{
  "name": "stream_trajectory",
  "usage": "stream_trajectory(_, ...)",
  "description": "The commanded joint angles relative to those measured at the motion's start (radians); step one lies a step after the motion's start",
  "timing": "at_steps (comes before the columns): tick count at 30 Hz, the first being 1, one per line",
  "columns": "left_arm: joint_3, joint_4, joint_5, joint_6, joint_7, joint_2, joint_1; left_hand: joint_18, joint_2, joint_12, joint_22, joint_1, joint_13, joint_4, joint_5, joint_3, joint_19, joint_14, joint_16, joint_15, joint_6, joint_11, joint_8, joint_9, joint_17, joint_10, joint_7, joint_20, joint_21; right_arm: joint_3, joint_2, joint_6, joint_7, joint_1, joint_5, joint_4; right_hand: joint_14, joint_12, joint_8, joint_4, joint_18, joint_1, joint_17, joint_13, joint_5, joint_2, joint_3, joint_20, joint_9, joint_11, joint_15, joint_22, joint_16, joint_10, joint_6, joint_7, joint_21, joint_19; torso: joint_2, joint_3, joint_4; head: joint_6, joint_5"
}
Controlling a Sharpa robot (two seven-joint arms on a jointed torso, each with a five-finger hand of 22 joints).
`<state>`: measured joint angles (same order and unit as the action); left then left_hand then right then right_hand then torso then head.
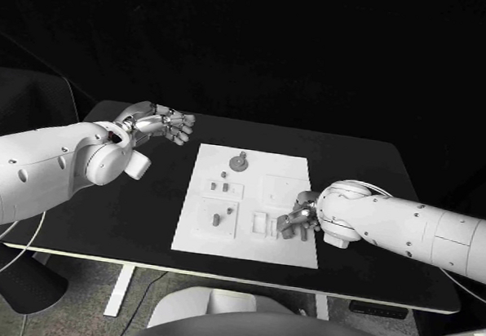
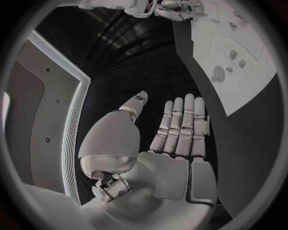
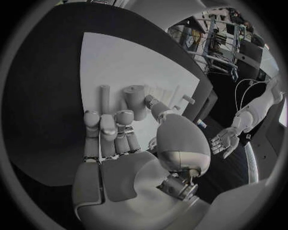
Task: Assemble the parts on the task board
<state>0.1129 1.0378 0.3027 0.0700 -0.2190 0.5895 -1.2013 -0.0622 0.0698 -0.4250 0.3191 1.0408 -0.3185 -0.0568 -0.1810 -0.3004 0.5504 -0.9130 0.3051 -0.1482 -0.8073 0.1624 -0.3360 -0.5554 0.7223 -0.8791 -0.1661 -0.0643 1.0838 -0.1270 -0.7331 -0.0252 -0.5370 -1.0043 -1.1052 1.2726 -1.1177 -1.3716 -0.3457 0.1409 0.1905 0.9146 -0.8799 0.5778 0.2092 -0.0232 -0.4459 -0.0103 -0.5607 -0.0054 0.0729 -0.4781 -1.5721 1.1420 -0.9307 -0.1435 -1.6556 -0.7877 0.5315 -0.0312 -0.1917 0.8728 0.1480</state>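
Standing on a black table (image 1: 129, 229), a white board (image 1: 247, 242) carries small grey parts (image 1: 239, 163).

The board lies mid-table, lengthwise away from the robot, with the room behind it dark. The left hand (image 1: 157, 122) hovers over the table's far left corner, well apart from the board, its fingers (image 2: 183, 122) straight, close together and holding nothing. The right hand (image 1: 299, 219) is at the board's right edge, fingers (image 3: 108, 132) bent down over upright parts; I cannot tell whether it grips one.
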Motion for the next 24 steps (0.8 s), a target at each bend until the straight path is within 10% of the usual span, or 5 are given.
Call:
stream_trajectory(1,-0.001,0.001,-0.003,-0.013,-0.005,-0.001,-0.001,0.005,0.003,0.006,0.001,-0.01,-0.002,0.0,-0.003,0.006,0.004,-0.008,-0.004,-0.001,-0.003,-0.002,0.003,0.0,-0.001,-0.008,0.002,-0.001,-0.006,0.002,-0.008,0.045,0.004,-0.008,0.067,0.022,-0.005,-0.007,-0.006,-0.002,0.012,0.029,-0.002,0.001,0.008,0.016,-0.002,0.001,-0.012,0.001,0.002,-0.002,-0.004,0.006,-0.019,-0.008,-0.091,-0.001,0.0,-0.0003,-0.0004,0.0,0.003)
stream_trajectory(24,-0.001,0.003,-0.003,-0.014,-0.001,0.0,-0.001,0.005,0.003,0.007,0.001,-0.011,-0.002,0.001,-0.003,0.007,0.004,-0.007,-0.004,-0.001,-0.004,-0.002,0.003,0.0,-0.002,-0.008,0.002,-0.001,-0.006,0.014,0.005,0.151,-0.013,-0.045,0.459,0.074,-0.011,-0.01,-0.011,-0.006,0.011,0.024,-0.003,0.003,0.011,0.008,0.003,0.003,-0.013,0.0,0.003,-0.003,-0.008,0.013,-0.032,-0.007,-0.095,-0.004,0.001,-0.0011,-0.0015,0.0,0.009)
